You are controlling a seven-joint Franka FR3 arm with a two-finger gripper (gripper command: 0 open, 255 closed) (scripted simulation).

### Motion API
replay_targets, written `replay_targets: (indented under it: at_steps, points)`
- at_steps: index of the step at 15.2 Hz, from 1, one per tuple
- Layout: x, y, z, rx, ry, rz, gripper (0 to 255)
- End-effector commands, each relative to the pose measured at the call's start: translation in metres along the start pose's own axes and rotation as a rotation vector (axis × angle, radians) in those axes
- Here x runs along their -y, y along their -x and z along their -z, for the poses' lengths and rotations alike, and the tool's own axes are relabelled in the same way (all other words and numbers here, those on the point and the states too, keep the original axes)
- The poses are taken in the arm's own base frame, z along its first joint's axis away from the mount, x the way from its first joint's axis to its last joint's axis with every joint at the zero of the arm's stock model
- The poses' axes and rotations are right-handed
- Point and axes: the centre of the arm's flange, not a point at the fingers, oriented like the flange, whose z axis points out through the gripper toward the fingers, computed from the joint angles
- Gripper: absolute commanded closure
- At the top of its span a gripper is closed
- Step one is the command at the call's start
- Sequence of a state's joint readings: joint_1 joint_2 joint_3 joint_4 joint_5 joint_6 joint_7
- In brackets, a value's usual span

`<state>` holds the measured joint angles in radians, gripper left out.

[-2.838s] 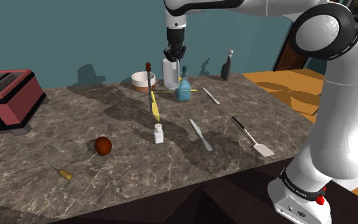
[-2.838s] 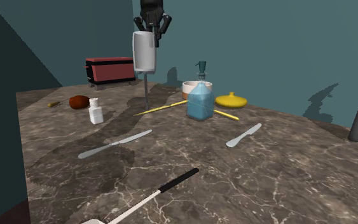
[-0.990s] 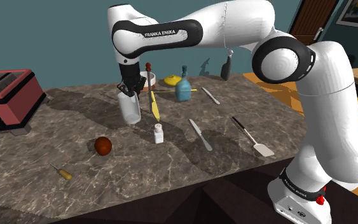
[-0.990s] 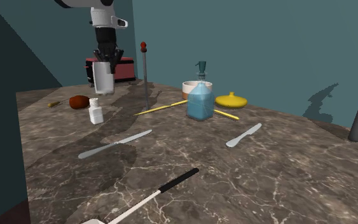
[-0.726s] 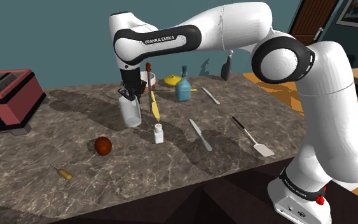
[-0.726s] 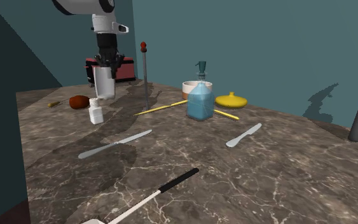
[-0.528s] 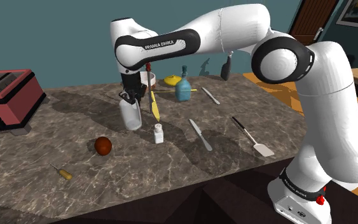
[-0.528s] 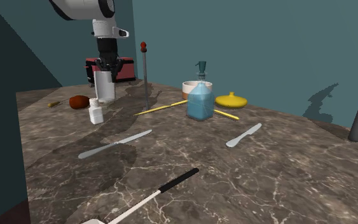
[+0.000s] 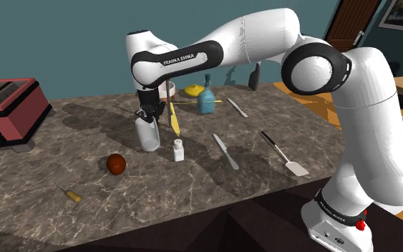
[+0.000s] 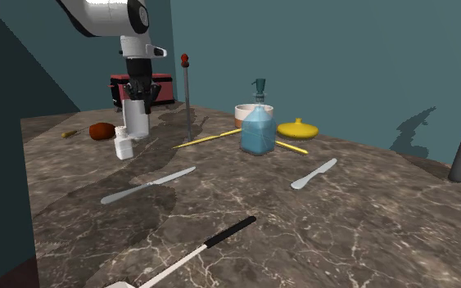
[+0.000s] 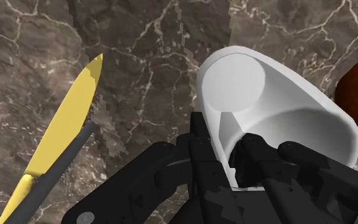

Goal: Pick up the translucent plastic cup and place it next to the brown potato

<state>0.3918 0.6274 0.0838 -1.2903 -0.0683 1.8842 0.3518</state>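
Note:
A whitish translucent cup hangs upright just above the marble counter, with my gripper shut on its rim. From the second exterior view the cup sits under the gripper, right behind a small white shaker. Through the wrist camera I look into the cup, one finger inside its wall and one outside. The brown potato lies on the counter nearer the front edge, towards the shoulder view's left of the cup; it is also seen as the potato and the potato.
A small white shaker stands close beside the cup. A yellow knife, a thin upright rod, a blue bottle, table knives, a spatula, a screwdriver and a red toaster share the counter.
The gripper has carried the cup from the back of the counter towards the potato and lowered it close to the counter over the last second.

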Motion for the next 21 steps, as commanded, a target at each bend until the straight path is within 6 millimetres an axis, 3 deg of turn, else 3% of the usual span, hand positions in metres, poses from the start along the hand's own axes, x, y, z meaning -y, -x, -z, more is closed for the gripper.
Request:
replay_targets:
  at_steps: [1, 4, 5, 10, 14, 21]
  points:
    - [0.0, 0.0, 0.0, -0.001, 0.0, 0.0, 255]
    - [0.0, 0.0, 0.0, -0.001, 0.0, 0.0, 255]
    - [0.0, 0.0, 0.0, -0.001, 0.0, 0.0, 0]
    - [0.0, 0.0, 0.0, -0.001, 0.0, 0.0, 0]
    - [0.0, 0.0, 0.05, -0.001, 0.0, 0.0, 0]
    - [0.0, 0.0, 0.05, -0.001, 0.0, 0.0, 0]
